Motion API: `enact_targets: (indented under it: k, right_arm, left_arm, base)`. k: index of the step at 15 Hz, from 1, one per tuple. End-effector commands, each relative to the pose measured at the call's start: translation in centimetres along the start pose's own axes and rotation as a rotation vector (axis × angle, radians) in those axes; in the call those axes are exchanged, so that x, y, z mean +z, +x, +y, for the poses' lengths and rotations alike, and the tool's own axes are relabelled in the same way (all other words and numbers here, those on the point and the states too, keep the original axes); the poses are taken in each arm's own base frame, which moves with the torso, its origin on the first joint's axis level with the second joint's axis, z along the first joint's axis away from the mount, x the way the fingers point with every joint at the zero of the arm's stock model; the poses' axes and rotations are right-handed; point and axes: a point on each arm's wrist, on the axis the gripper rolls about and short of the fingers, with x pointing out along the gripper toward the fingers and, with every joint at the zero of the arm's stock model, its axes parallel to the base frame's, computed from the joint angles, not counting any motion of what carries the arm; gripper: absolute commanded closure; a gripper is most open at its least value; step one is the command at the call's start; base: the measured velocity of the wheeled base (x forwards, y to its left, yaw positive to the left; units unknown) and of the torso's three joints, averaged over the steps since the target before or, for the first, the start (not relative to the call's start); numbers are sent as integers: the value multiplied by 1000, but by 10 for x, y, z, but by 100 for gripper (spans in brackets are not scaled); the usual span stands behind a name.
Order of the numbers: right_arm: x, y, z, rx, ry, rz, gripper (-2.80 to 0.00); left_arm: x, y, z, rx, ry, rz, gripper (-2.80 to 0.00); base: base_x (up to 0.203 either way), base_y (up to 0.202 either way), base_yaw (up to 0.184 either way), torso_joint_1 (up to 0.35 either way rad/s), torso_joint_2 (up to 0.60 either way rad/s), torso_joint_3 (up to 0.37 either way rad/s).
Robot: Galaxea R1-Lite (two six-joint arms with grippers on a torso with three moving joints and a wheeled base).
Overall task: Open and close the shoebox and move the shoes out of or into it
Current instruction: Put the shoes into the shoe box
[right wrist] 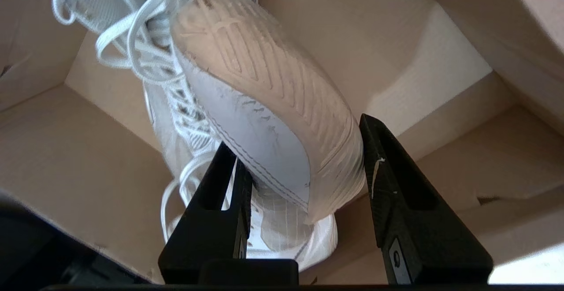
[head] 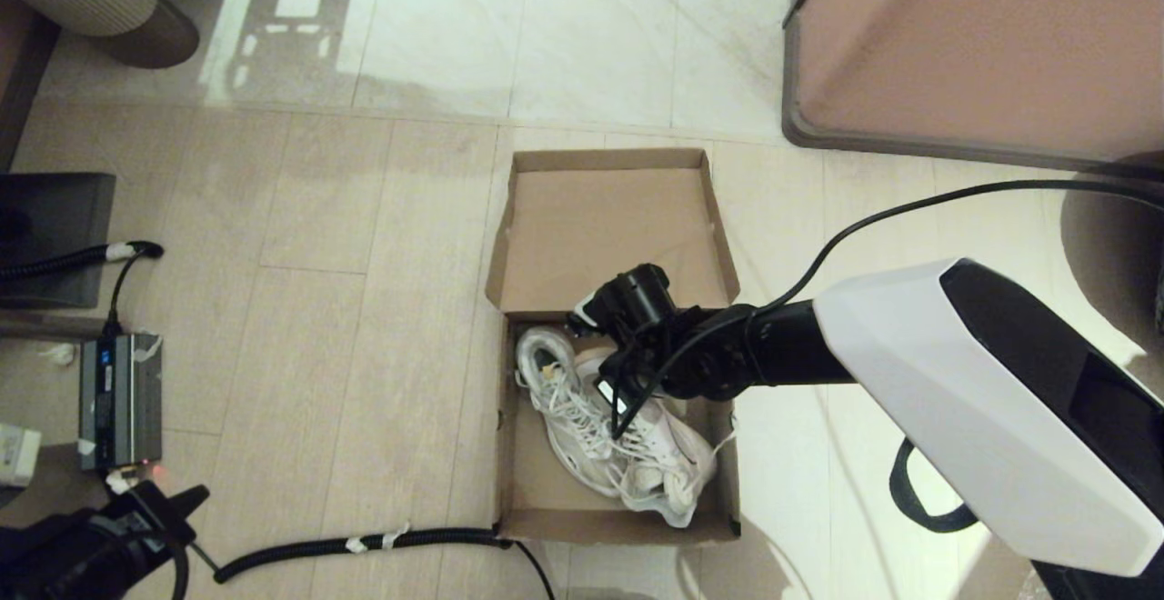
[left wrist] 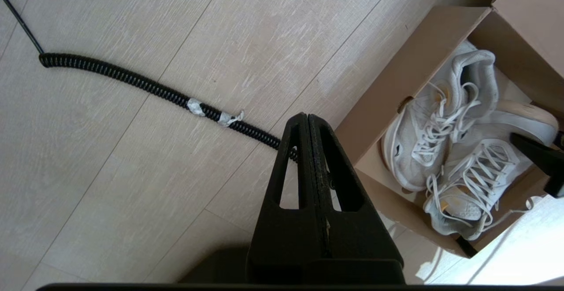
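Note:
The brown shoebox (head: 503,455) stands open on the floor, its lid (head: 609,227) folded flat away from me. Both white lace-up shoes (head: 568,400) lie inside, in the half nearer me. My right gripper (right wrist: 297,134) reaches down into the box, and its fingers (right wrist: 387,180) press on the two sides of one shoe (right wrist: 264,88), which is turned so its ribbed sole faces the camera. The other shoe (right wrist: 114,0) lies to the left of it. My left gripper (left wrist: 305,119) hangs shut and empty over the floor beside the box (left wrist: 387,88).
A large pinkish-brown block with a dark grey rim (head: 973,45) stands at the far right. A black coiled cable (head: 364,543) runs along the floor to the box's near corner. A grey device (head: 118,400) and a dark panel (head: 55,236) sit at the left.

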Motion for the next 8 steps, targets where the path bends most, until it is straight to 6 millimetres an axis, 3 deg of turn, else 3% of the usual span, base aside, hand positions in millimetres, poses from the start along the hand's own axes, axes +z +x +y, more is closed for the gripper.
enact_targets:
  k: [1,2,3,8]
  right_arm:
    - [-8,21,7,-5,-6,26,0]
    - [-9,25,4,-17,-2,28,-152]
    - [-8,26,3,-21,-1,27,-280]
    - [-6,23,-9,-38,17,19,-280]
  left_arm:
    - [1,0,-1,-2,-3,-6,0]
    - [1,0,0,-2,-3,-5,0]
    - [1,1,0,-1,-3,-2,0]
    - [0,2,0,0,-4,8,0]
  base:
    - [0,0,0,0,0,0]
    - [0,0,0,0,0,0]
    - [0,0,0,0,0,0]
    - [0,0,0,0,0,0]
